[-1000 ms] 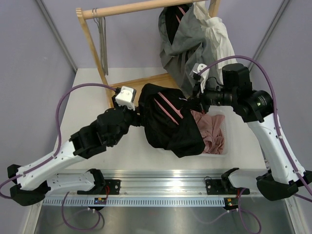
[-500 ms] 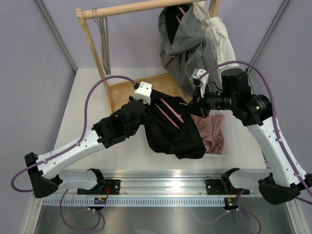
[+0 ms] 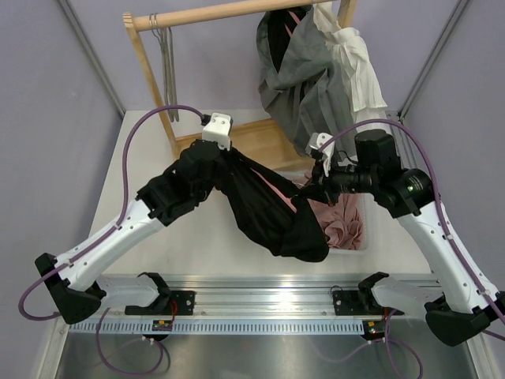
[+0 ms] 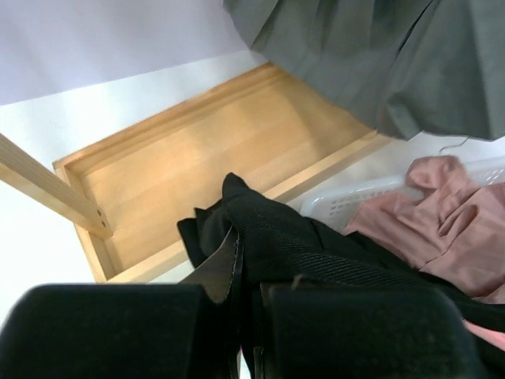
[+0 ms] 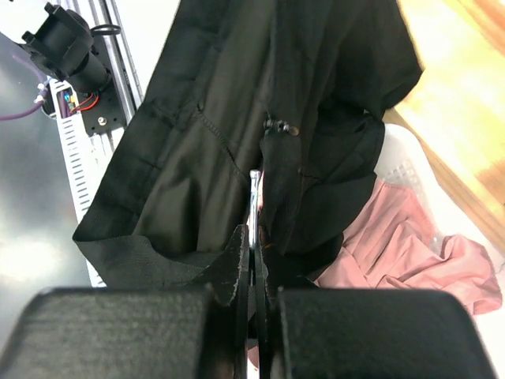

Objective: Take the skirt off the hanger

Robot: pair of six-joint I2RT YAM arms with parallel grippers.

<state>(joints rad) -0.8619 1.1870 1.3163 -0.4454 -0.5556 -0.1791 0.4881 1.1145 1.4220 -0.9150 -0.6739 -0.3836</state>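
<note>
The black skirt [image 3: 268, 209] with pink stripes hangs stretched between my two grippers above the table. My left gripper [image 3: 223, 158] is shut on a bunched edge of the skirt [image 4: 304, 237], and cloth fills the space between its fingers [image 4: 251, 276]. My right gripper [image 3: 305, 183] is shut on a thin metal wire of the hanger [image 5: 254, 193], which pokes up between its pads. The rest of the hanger is buried in the skirt's folds [image 5: 205, 134].
A wooden rack [image 3: 229, 11] with a flat base tray [image 4: 197, 158] stands at the back. Grey and white garments [image 3: 316, 71] hang from it, with empty hangers [image 3: 166, 71] to their left. A white basket [image 3: 364, 237] holding a pink garment [image 3: 341, 217] sits under my right gripper.
My left gripper moved toward the rack to the skirt's upper edge and closed on it. The skirt is now pulled longer. My right gripper shifted slightly and stayed shut.
</note>
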